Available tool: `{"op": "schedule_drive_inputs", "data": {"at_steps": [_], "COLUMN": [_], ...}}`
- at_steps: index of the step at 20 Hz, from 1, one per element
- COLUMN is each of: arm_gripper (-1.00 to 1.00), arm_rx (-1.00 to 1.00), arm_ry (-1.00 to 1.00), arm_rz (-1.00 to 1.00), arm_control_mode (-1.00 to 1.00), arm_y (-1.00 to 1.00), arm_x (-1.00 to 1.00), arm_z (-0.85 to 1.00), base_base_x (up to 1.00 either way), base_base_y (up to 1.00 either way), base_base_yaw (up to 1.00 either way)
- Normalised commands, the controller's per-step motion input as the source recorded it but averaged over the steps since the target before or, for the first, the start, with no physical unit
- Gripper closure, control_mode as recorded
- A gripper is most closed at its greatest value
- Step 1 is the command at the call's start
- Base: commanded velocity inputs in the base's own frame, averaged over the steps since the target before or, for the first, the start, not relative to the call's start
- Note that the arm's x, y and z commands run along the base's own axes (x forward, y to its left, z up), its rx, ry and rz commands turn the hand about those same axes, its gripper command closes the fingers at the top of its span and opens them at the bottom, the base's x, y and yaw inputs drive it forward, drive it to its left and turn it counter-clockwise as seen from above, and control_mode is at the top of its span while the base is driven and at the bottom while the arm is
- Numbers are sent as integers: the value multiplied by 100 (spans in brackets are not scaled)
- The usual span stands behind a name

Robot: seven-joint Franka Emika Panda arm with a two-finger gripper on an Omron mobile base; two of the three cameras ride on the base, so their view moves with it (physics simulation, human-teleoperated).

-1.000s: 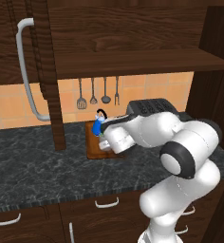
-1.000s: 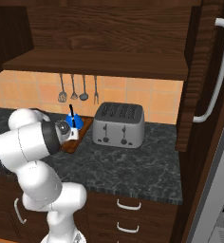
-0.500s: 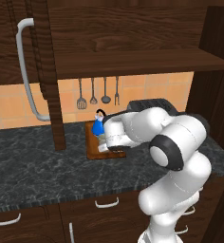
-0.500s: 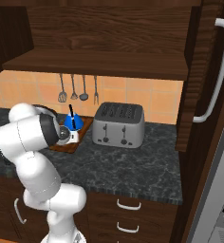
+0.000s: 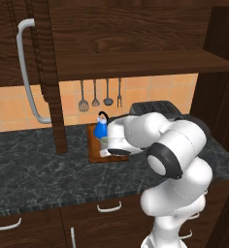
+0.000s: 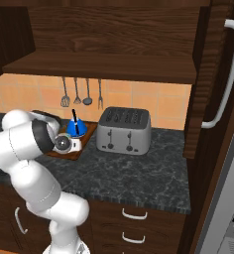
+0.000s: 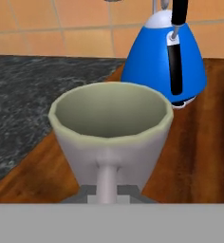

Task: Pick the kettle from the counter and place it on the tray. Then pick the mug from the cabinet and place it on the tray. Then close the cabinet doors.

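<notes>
Mug [image 7: 111, 137] fills my hand view, upright with its open mouth showing and its handle pointing back toward me. My gripper [image 7: 107, 192] sits right at that handle, its tips poking up on either side of it at the bottom of the view; whether they are pressing on it or standing off it I cannot tell. The mug is over the near end of the tray [image 7: 204, 142], the brown wooden board lying on the bench [image 5: 34, 164]. I cannot tell if its base is touching the wood. Just beyond it on the same board stands the kettle [image 7: 163, 57], bright blue with its black handle facing me. From the right base view the silver toaster [image 6: 124, 131] stands on the bench just beside the tray. A cabinet door [image 5: 39, 72] hangs open at the left, its grey bar handle [image 5: 29, 72] toward the camera.
</notes>
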Motion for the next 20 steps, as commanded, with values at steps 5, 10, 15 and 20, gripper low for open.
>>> {"op": "schedule_drive_inputs", "data": {"at_steps": [5,10,15,20], "arm_gripper": [-100,-100,-100,-100], "arm_rx": [0,0,0,0], "arm_ry": [0,0,0,1], "arm_rz": [0,0,0,0], "arm_control_mode": [-100,-100,-100,-100], "arm_y": [-3,-1,-6,-14], "arm_x": [0,-1,-7,-19], "arm_z": [8,21,42,53], "base_base_x": [0,0,0,0], "base_base_y": [0,0,0,0], "base_base_yaw": [0,0,0,0]}}
